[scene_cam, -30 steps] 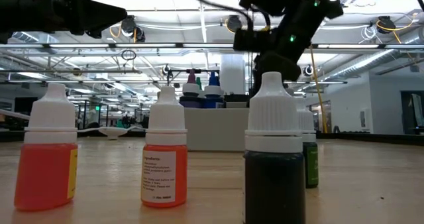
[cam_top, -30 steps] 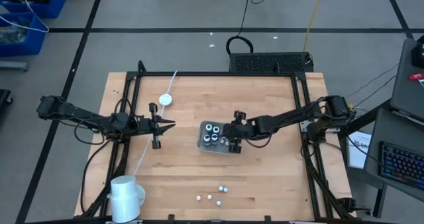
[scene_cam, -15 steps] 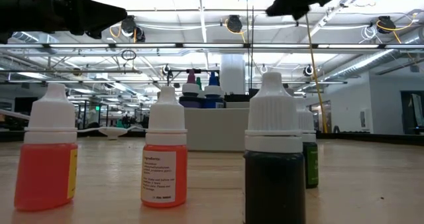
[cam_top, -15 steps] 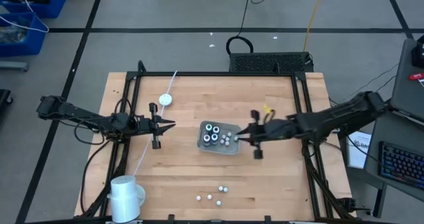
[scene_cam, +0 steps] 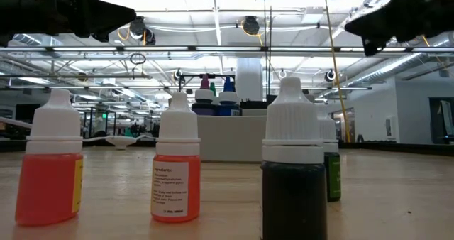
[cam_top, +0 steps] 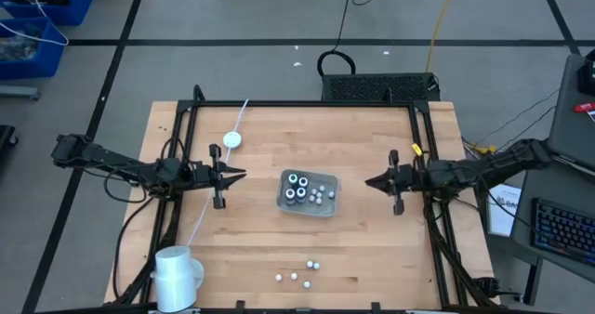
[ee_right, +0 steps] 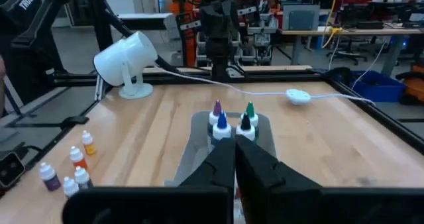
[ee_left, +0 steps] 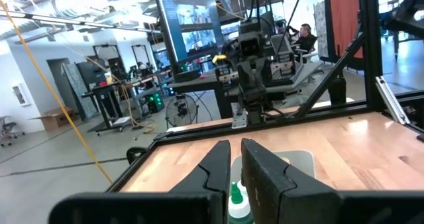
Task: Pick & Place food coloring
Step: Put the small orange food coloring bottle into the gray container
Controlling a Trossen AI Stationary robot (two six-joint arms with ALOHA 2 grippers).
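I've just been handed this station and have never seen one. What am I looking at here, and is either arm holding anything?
It is a table robot with two dark arms, each ending in a two-finger pincer. The high view looks straight down, the low view looks level across the tabletop, and the other two come from cameras on the wrists. The left pincer hangs left of the grey tray. The right pincer hangs right of it, shut and empty. The tray holds small food coloring bottles. Five loose bottles stand apart on the wood.
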